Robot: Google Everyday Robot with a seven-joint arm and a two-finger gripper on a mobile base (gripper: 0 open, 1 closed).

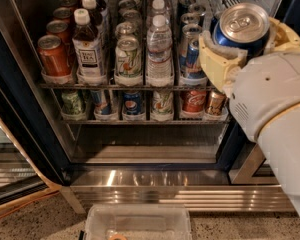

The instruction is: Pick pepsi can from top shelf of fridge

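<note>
The pepsi can (pixel 241 23) is held by the end effector (pixel 246 40) at the upper R of the view. It is clamped btwn two yellow padded fingers (pixel 215 61), one on each side of the blue body. The can is tilted, w/ its silver lid and pull tab turned toward the camera. It is seen off the top surface (pixel 105 86), in front of that wire rack's R end and above its front edge, nearer the camera than the stocked drinks. The white arm (pixel 277 101) is seen running down to the lower R corner.

Along the front edge of the top surface, L to R, are lined up a red can (pixel 54 56), a tea bottle (pixel 89 49), a green-and-white can (pixel 128 58), a water bottle (pixel 160 54) and a slim silver-and-blue can (pixel 191 59). More rows are stacked behind them.

On the lower surface (pixel 140 122) a second blue Pepsi-logo can (pixel 133 104) is seen near the middle, w/ a red cola can (pixel 193 101) further R.

The fridge (pixel 165 180) is shown w/ its steel base strip below. A clear plastic bin (pixel 140 221) is seen on the floor in front.
</note>
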